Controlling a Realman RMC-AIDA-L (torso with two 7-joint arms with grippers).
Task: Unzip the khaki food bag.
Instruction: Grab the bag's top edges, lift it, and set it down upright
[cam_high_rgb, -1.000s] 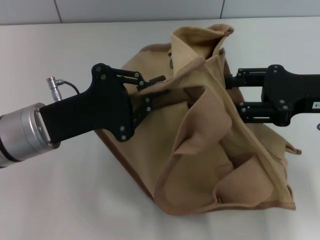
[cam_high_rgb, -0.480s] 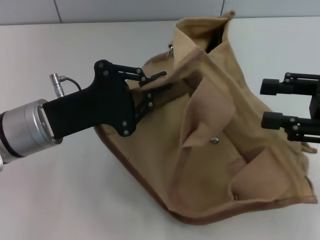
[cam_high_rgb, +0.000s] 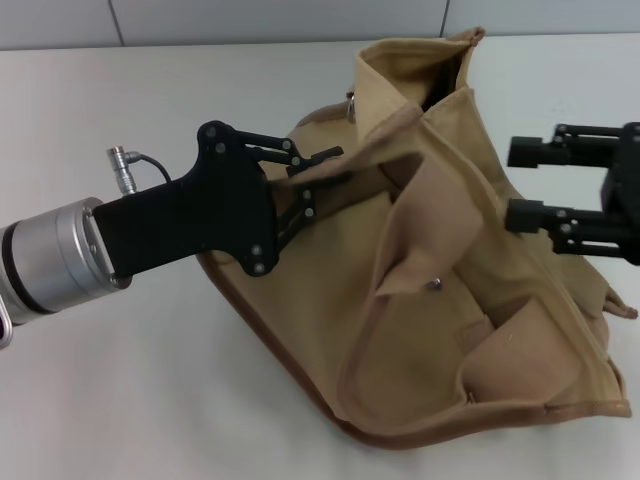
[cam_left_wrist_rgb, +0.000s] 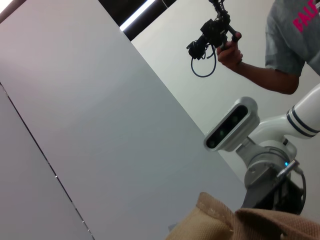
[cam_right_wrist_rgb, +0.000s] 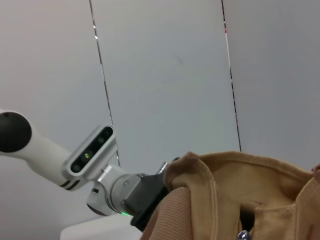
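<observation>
Right pincer (cam_high_rgb: 518, 183) drawn back, prongs apart, left pincer (cam_high_rgb: 325, 172) clamping crumpled canvas khaki food bag (cam_high_rgb: 440, 300)

Lab: bare panelled walls (cam_right_wrist_rgb: 165, 75)

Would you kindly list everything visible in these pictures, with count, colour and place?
Bag: one, khaki with brown trim, slumped on the table, its top mouth gaping toward the far edge.
Snap: one, silver, on the bag's front.
Table: one, white, under the bag.
Wall: pale grey panels, behind the table.
Person: one, grey shirt, holding a black device, seen in the left wrist view.
Left gripper: one, black, shut on the bag's upper edge.
Right gripper: one, black, open, beside the bag's right side, apart from it.
</observation>
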